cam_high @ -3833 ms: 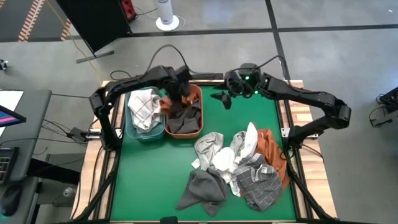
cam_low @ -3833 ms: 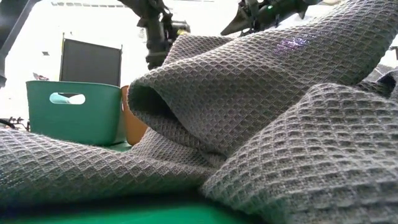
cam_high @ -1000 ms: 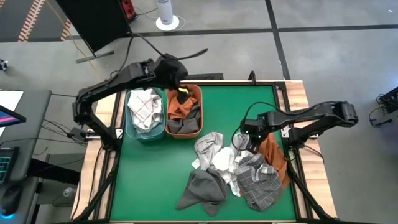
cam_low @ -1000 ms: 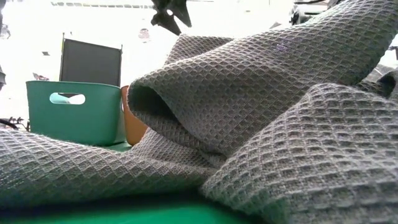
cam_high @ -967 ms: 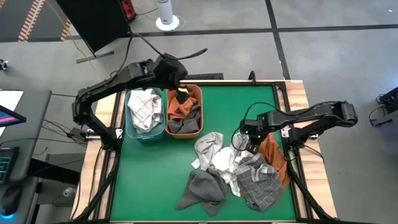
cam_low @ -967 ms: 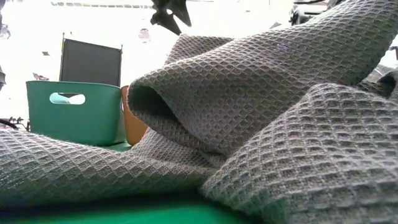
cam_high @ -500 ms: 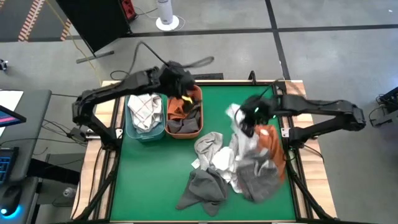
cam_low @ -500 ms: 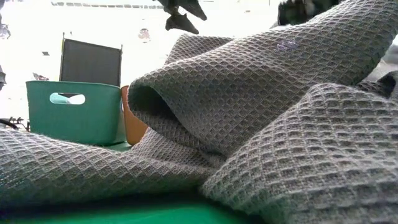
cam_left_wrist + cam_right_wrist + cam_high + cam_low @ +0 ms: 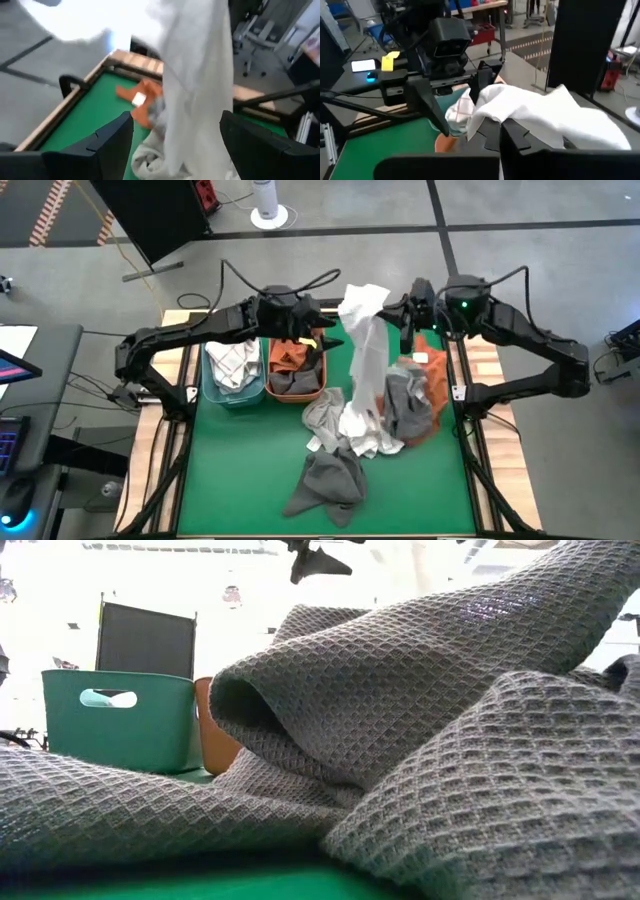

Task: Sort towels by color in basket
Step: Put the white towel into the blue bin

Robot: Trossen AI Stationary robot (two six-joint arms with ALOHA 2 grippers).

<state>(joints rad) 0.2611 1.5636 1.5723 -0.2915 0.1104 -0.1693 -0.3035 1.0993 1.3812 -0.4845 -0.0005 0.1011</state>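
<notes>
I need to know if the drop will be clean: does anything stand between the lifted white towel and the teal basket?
Yes. The left gripper, open, hangs above the orange basket, between the white towel in the right gripper and the teal basket.

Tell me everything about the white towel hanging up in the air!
The white towel is plain, soft-looking cloth, stretched long and crumpled. The shut right end effector pinches its top end, lifting it high over the green table. Its lower end trails down onto the pile of other towels. The open left end effector waits close beside it, above the orange basket.
</notes>
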